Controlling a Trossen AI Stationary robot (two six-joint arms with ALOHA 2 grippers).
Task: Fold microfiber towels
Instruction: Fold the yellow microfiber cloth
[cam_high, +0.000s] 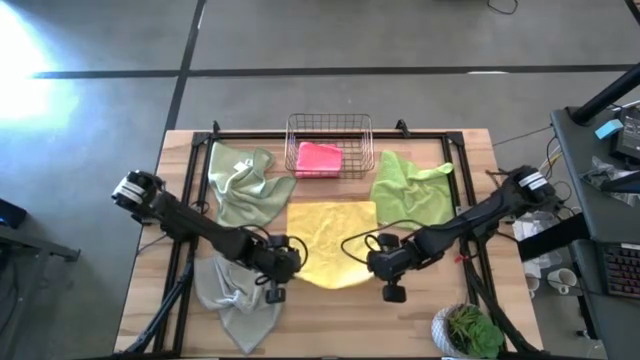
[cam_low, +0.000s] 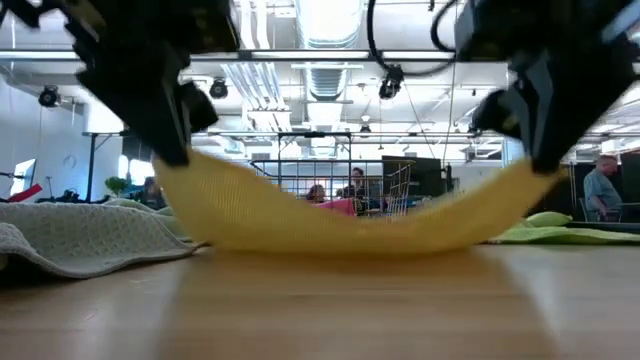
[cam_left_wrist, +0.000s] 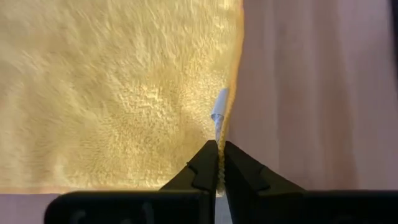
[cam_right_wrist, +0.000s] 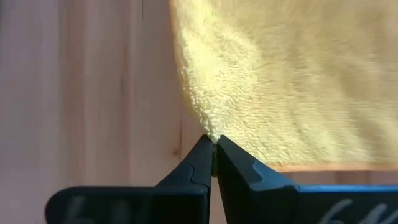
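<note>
1. The yellow towel (cam_high: 333, 240) lies in the middle of the worktop (cam_high: 430, 300), just in front of the wire basket (cam_high: 329, 145).
2. The left hand (cam_high: 283, 262) is pinched tight on the front left corner of the yellow towel. The right hand (cam_high: 383, 262) is pinched tight on its front right corner.
3. Seen from the low view, both front corners are lifted off the worktop, and the towel's front edge sags down between them and touches the wood.
4. The pink towel (cam_high: 320, 158) sits inside the basket.
5. The lime green towel (cam_high: 412, 187) lies to the right of the yellow towel, and their edges are close.
6. The pale sage towel (cam_high: 245, 185) lies to the left of the yellow towel, crumpled.
7. The grey towel (cam_high: 232, 292) lies by the front left of the yellow towel, beside the left hand.
8. Bare wood shows in front of the yellow towel, up to a potted plant (cam_high: 468, 328) at the front right corner.
</note>
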